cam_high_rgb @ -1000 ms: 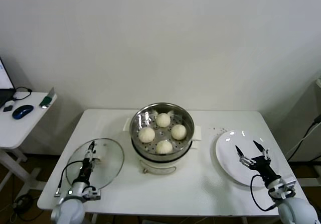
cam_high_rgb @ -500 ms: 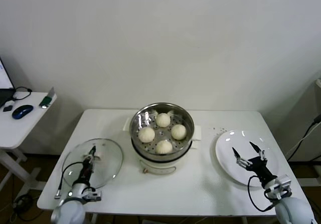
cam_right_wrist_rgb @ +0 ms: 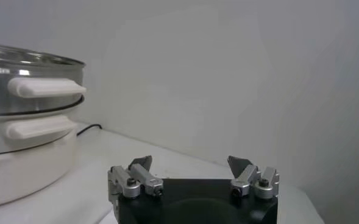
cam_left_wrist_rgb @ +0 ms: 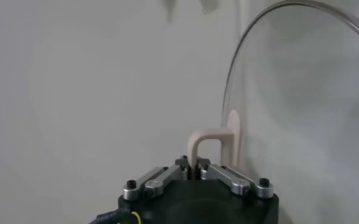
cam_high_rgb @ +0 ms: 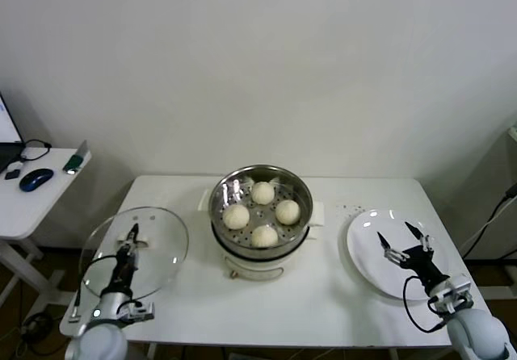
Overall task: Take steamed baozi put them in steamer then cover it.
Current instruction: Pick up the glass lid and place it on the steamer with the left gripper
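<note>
Head view: four steamed baozi (cam_high_rgb: 262,214) sit inside the steamer (cam_high_rgb: 260,224) mid-bench (cam_high_rgb: 323,295). Left claw (cam_high_rgb: 126,247) is clamped on the cover (cam_high_rgb: 136,251) handle, lid tilted beside the steamer. Right claw (cam_high_rgb: 406,244) hangs open over a plate (cam_high_rgb: 367,251). Only covering appears to remain.

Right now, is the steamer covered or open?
Open: the steamer shows four baozi inside, and the left tool holds the cover aside.

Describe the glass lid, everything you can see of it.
The lid is a round clear glass disc with a thin metal rim and a cream-white bar handle. The left gripper is shut on that handle and holds the lid tilted at the table's left end, left of the steamer.
</note>
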{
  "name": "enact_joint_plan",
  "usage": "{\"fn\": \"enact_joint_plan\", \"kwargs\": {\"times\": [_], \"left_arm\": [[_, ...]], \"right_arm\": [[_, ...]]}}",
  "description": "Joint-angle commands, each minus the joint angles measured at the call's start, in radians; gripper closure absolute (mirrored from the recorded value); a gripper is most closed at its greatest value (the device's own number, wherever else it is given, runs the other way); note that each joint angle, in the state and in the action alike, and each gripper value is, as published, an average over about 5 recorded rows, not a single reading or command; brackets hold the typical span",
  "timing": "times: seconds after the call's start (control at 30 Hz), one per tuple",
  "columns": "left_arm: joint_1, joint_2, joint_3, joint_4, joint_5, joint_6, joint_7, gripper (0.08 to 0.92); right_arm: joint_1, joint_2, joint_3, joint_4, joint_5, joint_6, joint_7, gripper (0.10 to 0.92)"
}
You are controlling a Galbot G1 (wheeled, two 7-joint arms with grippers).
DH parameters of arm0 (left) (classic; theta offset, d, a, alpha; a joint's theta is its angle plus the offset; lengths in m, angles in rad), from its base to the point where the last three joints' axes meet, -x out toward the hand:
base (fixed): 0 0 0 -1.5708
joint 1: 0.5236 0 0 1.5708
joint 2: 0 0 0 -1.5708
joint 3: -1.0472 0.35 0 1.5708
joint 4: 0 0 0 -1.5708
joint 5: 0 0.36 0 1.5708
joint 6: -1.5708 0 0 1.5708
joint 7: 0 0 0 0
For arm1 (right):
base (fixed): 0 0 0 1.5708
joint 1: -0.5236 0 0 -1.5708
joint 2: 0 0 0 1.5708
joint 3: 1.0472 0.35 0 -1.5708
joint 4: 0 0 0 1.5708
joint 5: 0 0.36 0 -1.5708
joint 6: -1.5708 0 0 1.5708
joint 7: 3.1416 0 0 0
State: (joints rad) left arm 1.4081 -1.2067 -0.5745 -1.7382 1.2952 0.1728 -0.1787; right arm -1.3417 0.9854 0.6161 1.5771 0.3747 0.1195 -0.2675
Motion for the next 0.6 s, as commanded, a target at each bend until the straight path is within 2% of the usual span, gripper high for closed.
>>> {"fn": "enact_joint_plan", "kwargs": {"times": [0.03, 0.2, 0.33, 0.47, 0.6], "left_arm": [[0.111, 0.137, 0.002, -0.397, -0.116, 0.313, 0.108, 0.850], [0.063, 0.218, 0.043, -0.481, -0.124, 0.377, 0.159, 0.850], [-0.072, 0.254, 0.172, -0.477, -0.097, 0.433, 0.225, 0.850], [-0.253, 0.229, 0.374, -0.457, -0.039, 0.496, 0.333, 0.850], [-0.393, 0.154, 0.541, -0.404, 0.050, 0.527, 0.457, 0.850]], "right_arm": [[0.028, -0.011, -0.012, -0.018, -0.007, 0.000, 0.003, 0.203], [0.056, -0.016, -0.037, -0.035, -0.013, -0.003, 0.008, 0.203], [0.077, -0.024, -0.069, -0.051, -0.023, -0.003, 0.018, 0.203], [0.102, -0.023, -0.104, -0.072, -0.039, -0.003, 0.025, 0.203], [0.118, -0.009, -0.118, -0.088, -0.052, -0.002, 0.027, 0.203]]}}
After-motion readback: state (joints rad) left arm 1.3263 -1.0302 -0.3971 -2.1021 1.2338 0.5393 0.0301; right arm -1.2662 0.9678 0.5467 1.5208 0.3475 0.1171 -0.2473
